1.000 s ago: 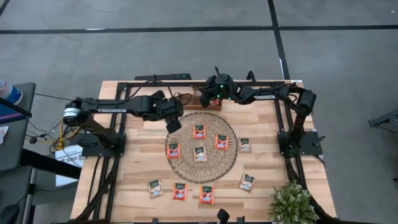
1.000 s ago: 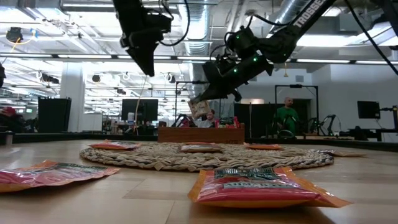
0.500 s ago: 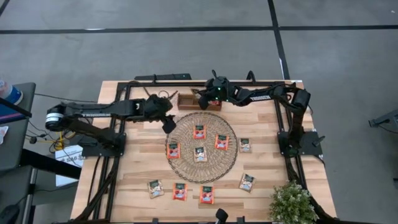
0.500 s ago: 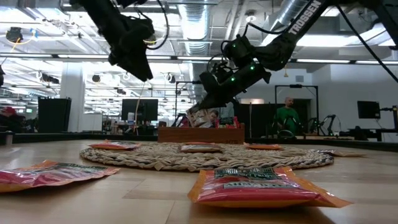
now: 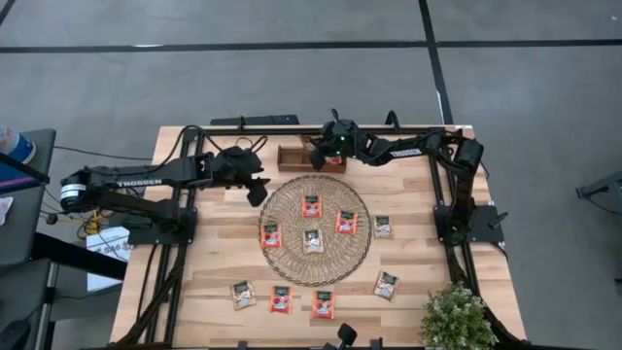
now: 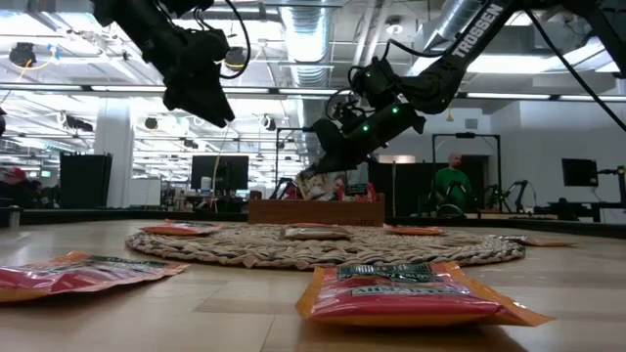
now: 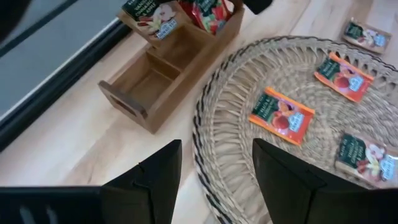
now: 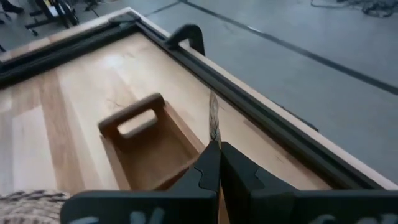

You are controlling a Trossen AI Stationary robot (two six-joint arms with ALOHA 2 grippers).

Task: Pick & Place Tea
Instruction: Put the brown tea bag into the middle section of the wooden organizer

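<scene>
My left gripper (image 5: 258,192) hangs above the table just off the mat's (image 5: 277,255) left rim, fingers (image 7: 155,180) spread apart with nothing between them, looking down on the tray (image 7: 155,81) and the near sachets. To the right, the mat carries four sachets, red ones and a pale one (image 5: 312,240) in the middle; one more lies just past its right edge, and four sit on bare wood along the front of the table. At the back, the tray (image 5: 296,158) already has a couple of sachets standing in one end compartment. My right gripper (image 8: 214,152) is over that tray, pinched tight on the edge of one sachet (image 8: 213,121), which stands thin and upright between the pads, above an empty compartment.

I judge these packets very light, thin and floppy, with slick wrappers; flat on wood they give little to grab. Best to take one by a free edge or corner, a firm narrow pinch, and let it hang edge-down so it slots between the dividers
</scene>
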